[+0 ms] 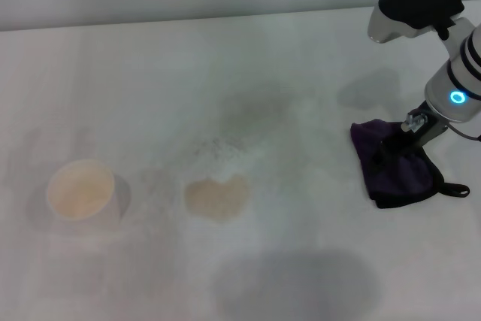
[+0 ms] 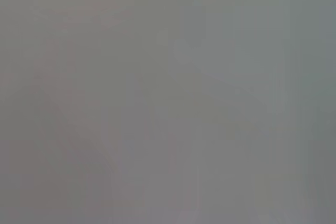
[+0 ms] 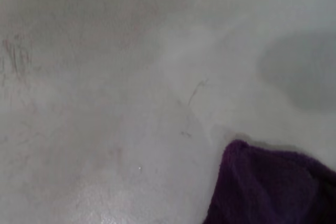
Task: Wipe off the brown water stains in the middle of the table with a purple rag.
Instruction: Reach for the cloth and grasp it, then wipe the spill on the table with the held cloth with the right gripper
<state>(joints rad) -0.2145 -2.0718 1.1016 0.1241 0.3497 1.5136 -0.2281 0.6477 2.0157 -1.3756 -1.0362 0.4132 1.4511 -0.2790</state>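
The brown water stains [image 1: 217, 198] form a tan, roughly heart-shaped blotch on the white table [image 1: 301, 73], near the middle. The purple rag [image 1: 394, 167] lies bunched at the right, its black loop [image 1: 455, 189] pointing right. It also shows in the right wrist view [image 3: 268, 187]. My right gripper [image 1: 389, 148] reaches down onto the top of the rag, and its tip is dark against the cloth. My left gripper is out of view, and the left wrist view shows only plain grey.
A white paper cup [image 1: 81, 192] with tan liquid stands at the left, level with the stain. Faint grey speckled smudges [image 1: 225, 148] lie just behind the stain. The table's far edge [image 1: 188, 20] runs along the back.
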